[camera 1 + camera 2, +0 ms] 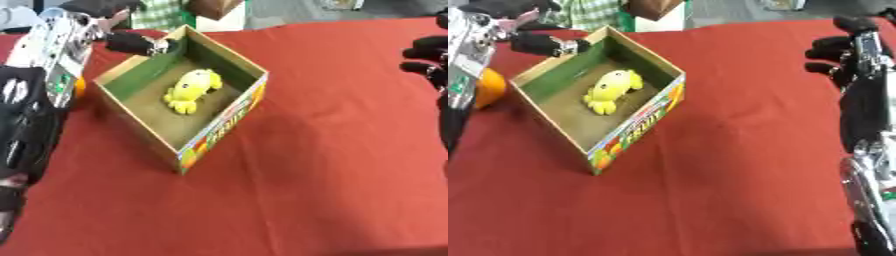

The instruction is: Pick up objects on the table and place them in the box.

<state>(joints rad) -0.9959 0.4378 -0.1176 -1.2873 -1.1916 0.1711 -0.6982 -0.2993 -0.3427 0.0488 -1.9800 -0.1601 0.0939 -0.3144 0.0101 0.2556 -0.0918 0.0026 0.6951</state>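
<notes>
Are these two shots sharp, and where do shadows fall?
Left eye view: soft all over, the box print smeared; its shadow darkens the cloth to its right. Right eye view: equally soft; the toy lacks detail, and the right hand is a dark blur.

One box (210, 135), one yellow toy (192, 90) inside it, one orange (487, 87) beside it, two robot hands: left hand (131, 42), right hand (842, 55). One desk (332, 150).

The left arm runs up the left edge of the frame, its left hand (540, 42) at upper left with fingers extended. The right hand (842, 52) hangs at upper right, fingers relaxed, holding nothing.
</notes>
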